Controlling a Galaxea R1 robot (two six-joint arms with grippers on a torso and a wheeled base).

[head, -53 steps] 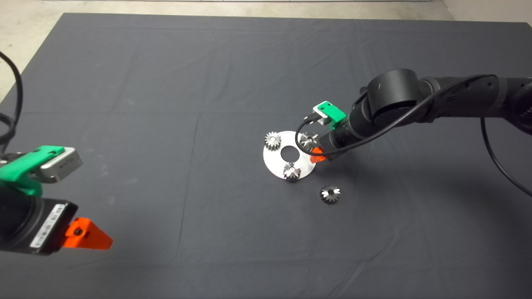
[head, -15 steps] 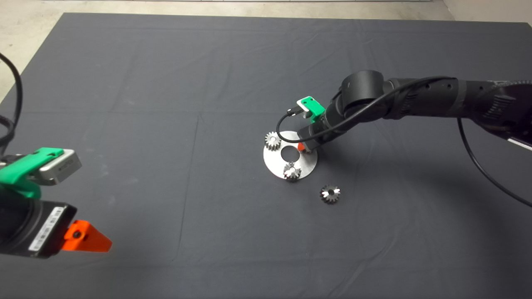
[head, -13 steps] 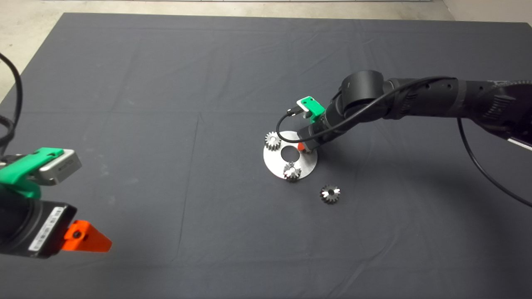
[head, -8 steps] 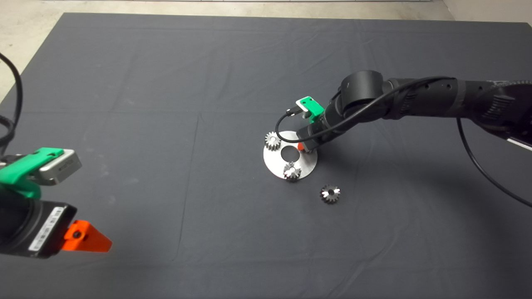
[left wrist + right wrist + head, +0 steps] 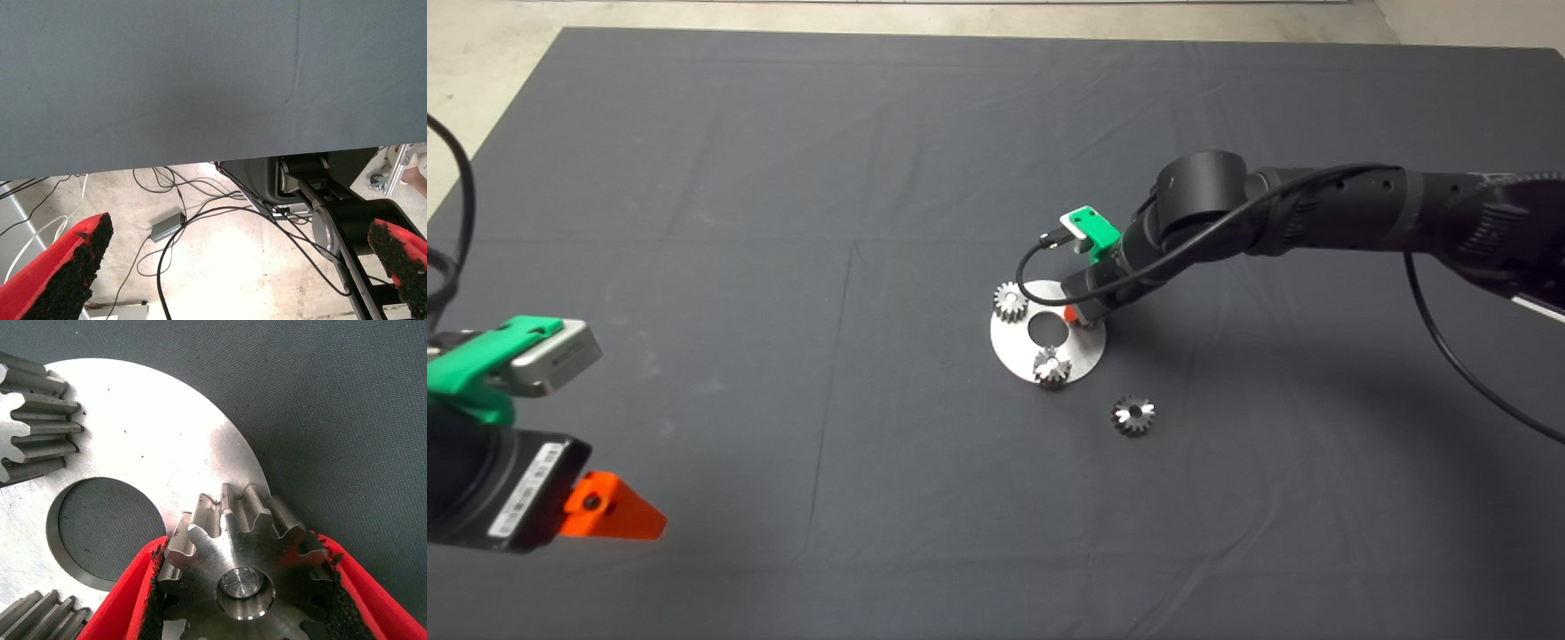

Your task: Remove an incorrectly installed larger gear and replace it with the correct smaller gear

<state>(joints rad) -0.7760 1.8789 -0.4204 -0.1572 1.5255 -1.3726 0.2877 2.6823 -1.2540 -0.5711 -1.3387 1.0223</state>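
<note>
1. Right of the mat's [image 5: 694,178] centre, the right gripper [image 5: 1074,315] reaches down onto a round steel plate [image 5: 1016,352], its red fingers [image 5: 127,600] pinching the larger gear [image 5: 243,570] from both sides.
2. The larger gear sits on the plate's rim toward the right edge, a silvery pin [image 5: 240,581] showing in its bore; in the head view the gripper hides it almost wholly.
3. Two paler gears also stand on the plate: one [image 5: 1010,301] at its far-left rim, the other [image 5: 1052,365] at its near rim, on either side of the plate's round centre hole [image 5: 1047,330].
4. The smaller gear [image 5: 1133,414] lies flat on the mat, just off the plate toward the near-right corner, apart from everything.
5. The left gripper [image 5: 609,508] waits at the near-left edge, its fingers [image 5: 63,270] spread wide over cables [image 5: 173,207] on the floor.
</note>
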